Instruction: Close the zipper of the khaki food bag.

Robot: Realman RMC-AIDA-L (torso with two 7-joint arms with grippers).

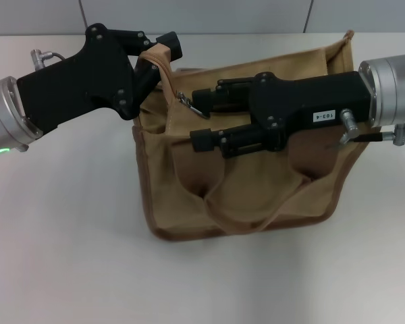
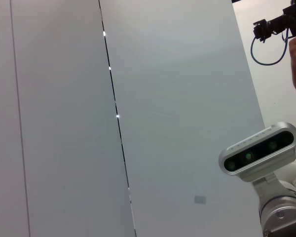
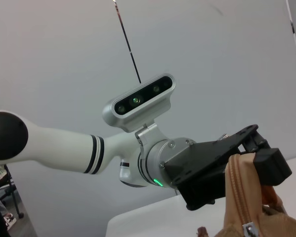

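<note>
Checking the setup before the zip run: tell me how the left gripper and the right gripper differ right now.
The left gripper is shut on the zip's fabric edge at the khaki food bag's left end; the right gripper holds nothing.
The left gripper's fingers pinch together, while the right gripper's stand apart over the bag's top, near the silver pull tab.
Both are black and reach in toward the bag.
</note>
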